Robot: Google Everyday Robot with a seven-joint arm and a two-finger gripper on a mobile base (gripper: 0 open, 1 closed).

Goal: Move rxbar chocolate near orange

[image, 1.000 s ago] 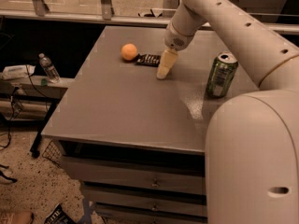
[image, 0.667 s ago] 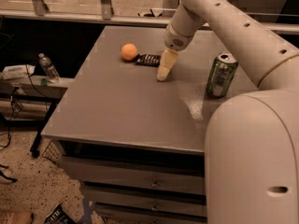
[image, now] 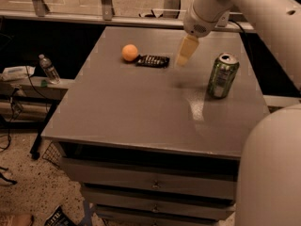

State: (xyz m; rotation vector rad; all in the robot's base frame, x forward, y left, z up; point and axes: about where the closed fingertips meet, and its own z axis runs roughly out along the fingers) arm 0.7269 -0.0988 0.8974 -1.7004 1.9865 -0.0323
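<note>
The rxbar chocolate [image: 153,60], a flat black-wrapped bar, lies on the grey table [image: 141,112] right beside the orange [image: 130,52], which sits to its left; the two look almost touching. My gripper [image: 185,54] hangs in the air to the right of the bar, raised above the tabletop and holding nothing. Its pale fingers point down and left.
A green soda can [image: 223,75] stands upright at the right side of the table. The table has drawers below its front edge. A water bottle [image: 48,69] stands on a low shelf to the left. My arm fills the right of the view.
My gripper has lifted up and moved right, away from the bar. The bar and orange have stayed in place.
</note>
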